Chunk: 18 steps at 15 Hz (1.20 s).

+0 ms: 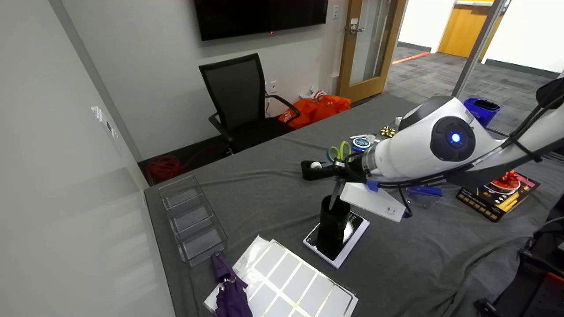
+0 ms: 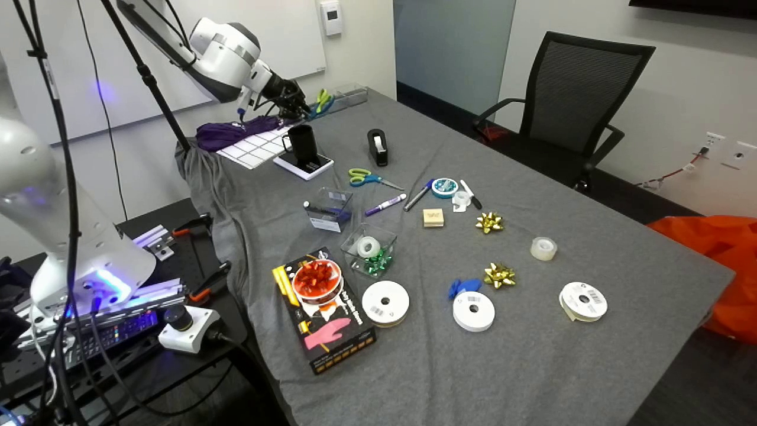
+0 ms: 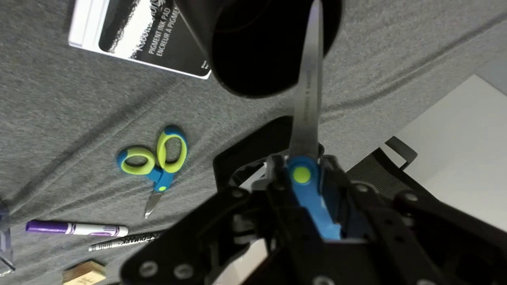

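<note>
My gripper (image 3: pixel 303 166) is shut on a pair of blue scissors (image 3: pixel 303 192), its fingers on both sides of the green pivot. Their long silver blade points away over a black mug (image 3: pixel 253 75). In an exterior view the blade (image 1: pixel 336 189) slants down at the mug's opening; I cannot tell whether the tip is below the rim. Green handles (image 2: pixel 323 97) of these scissors stick out beside the gripper. The mug (image 2: pixel 303 142) stands upright on a flat ink pad box (image 2: pixel 316 165). More blue and green scissors (image 3: pixel 164 176) lie on the grey cloth.
A black tape dispenser (image 2: pixel 377 148) stands near the mug. White label sheets (image 1: pixel 286 281), a purple umbrella (image 1: pixel 231 290) and a clear divided tray (image 1: pixel 192 220) lie beyond it. Markers, ribbon spools, bows, clear bins and a dark box (image 2: pixel 325 331) occupy the table's other end.
</note>
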### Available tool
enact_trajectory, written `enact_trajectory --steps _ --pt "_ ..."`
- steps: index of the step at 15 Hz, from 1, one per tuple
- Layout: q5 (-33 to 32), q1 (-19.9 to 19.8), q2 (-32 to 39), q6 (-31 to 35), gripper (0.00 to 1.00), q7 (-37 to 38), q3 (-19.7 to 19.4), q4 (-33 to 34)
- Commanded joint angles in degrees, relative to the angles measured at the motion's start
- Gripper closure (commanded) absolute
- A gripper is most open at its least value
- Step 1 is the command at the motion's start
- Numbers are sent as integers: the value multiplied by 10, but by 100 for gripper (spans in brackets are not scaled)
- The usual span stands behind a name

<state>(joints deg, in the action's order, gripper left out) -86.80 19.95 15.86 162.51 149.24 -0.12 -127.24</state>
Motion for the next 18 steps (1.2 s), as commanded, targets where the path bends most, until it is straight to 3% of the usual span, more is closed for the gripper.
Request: enact_trajectory --steps 1,7,10,11,16,17,18 --pt "-28 -6 -16 39 94 0 -11 -6" --pt "-89 -3 -23 20 94 0 -18 -11" --pt "-78 0 -6 22 94 0 -18 0" --pt "-78 0 -6 22 74 0 -18 0" --pt "-78 0 -5 22 74 0 -18 0" --pt "-83 1 -10 19 94 0 -17 3" --pt "-89 3 -19 14 94 0 -16 4"
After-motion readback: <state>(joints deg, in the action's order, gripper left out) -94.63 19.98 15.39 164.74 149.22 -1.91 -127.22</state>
